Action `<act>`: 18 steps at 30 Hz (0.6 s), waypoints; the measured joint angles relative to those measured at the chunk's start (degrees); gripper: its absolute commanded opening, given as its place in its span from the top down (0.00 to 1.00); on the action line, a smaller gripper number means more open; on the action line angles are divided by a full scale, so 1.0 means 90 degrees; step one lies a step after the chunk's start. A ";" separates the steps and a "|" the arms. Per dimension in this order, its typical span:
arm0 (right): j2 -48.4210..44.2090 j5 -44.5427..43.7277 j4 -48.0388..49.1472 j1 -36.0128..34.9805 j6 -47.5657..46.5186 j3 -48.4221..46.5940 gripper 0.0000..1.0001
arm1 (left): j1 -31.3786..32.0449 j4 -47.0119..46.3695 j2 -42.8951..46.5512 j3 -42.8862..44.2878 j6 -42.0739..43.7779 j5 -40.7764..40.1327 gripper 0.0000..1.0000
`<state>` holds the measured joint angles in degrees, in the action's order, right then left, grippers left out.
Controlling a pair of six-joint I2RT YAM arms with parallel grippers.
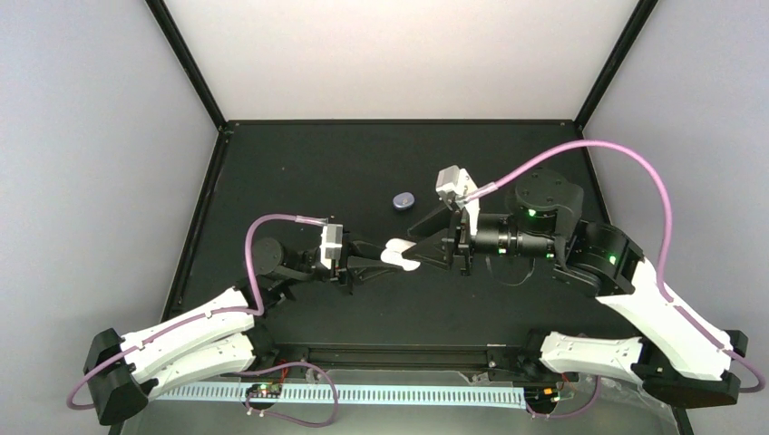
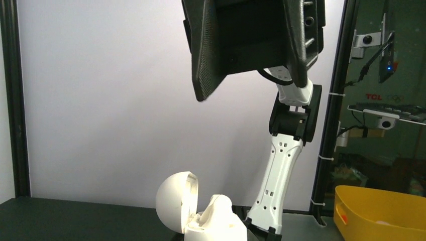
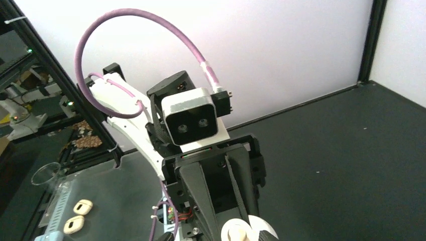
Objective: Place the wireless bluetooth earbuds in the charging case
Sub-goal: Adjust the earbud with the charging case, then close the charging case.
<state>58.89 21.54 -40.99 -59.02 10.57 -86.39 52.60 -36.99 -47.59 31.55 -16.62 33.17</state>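
Presently we log: charging case (image 1: 400, 256) — white, lid swung open, its base gripped by the closed fingers of the left gripper (image 1: 384, 261). Right gripper (image 1: 419, 241) — just right of the case, fingers spread wide, holding nothing. Lilac oval item (image 1: 403, 199) lies on the table (image 1: 299, 181) beyond the case, apart from it. Earbuds: we cannot tell whether the white lump (image 2: 217, 205) inside the case is one.
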 measured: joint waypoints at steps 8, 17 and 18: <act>-0.0267 -0.1200 -0.0092 0.0206 0.0053 0.0219 0.59 | 0.0000 -0.0019 0.0177 -0.0078 -0.0041 0.0010 0.98; 0.0053 -0.1406 -0.0262 0.0313 0.0109 0.0617 0.59 | 0.0000 -0.0092 0.0321 -0.0078 -0.0141 0.0134 0.99; 0.0063 -0.1319 -0.0272 0.0313 0.0087 0.0648 0.59 | 0.0000 -0.0092 0.0318 -0.0078 -0.0151 0.0148 0.98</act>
<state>59.46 9.67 -43.44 -56.21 11.35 -80.55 52.60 -37.82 -44.73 30.85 -17.98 34.50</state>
